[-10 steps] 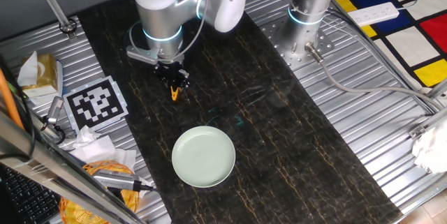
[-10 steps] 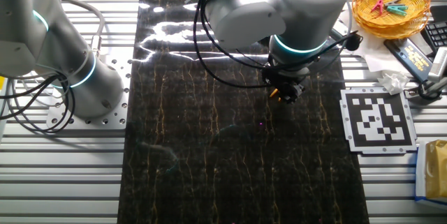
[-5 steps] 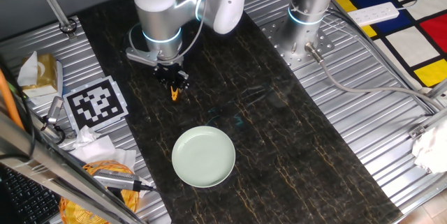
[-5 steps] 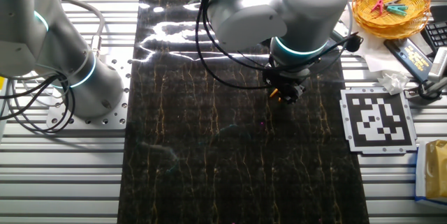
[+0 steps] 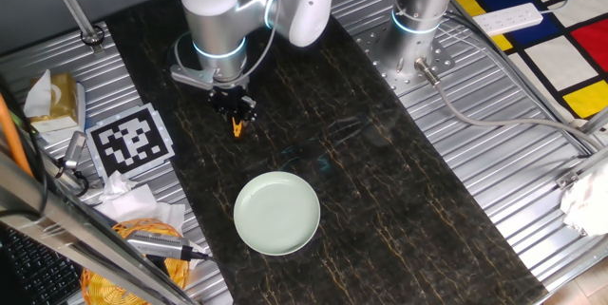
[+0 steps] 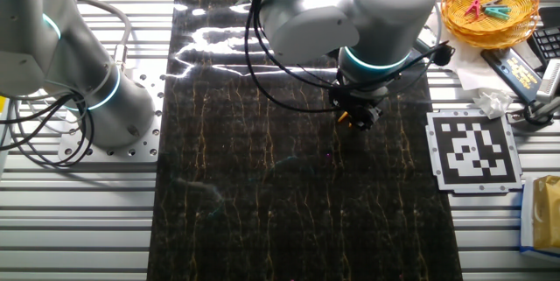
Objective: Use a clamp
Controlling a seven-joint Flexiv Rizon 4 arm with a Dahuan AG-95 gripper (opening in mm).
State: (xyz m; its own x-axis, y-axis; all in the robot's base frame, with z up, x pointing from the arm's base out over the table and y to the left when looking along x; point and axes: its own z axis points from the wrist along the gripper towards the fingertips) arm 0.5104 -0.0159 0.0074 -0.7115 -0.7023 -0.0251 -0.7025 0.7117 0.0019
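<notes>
While the gripper [image 5: 235, 113] is grasping the clamp [image 5: 237, 128] upper left of centre | carrying step is appearing underway | next: lining its prongs over the plate [image 5: 276, 213] rim, lower centre.

We note the desk [image 5: 494, 143] is ribbed metal with a dark marble-patterned mat [image 5: 380, 181] laid lengthwise down its middle. On the mat sits a pale green plate [image 5: 276, 213], upright and well apart from the mat's edges. Beside the mat lies a black-and-white marker card [image 5: 130, 140], partly on the ribbed metal, touching the mat's border. Near it we see crumpled white tissue [image 5: 119, 189] and a yellow woven basket [image 6: 488, 3] holding coloured clips. A bolted metal base plate [image 5: 410, 58] stands on the desk's far side.
</notes>
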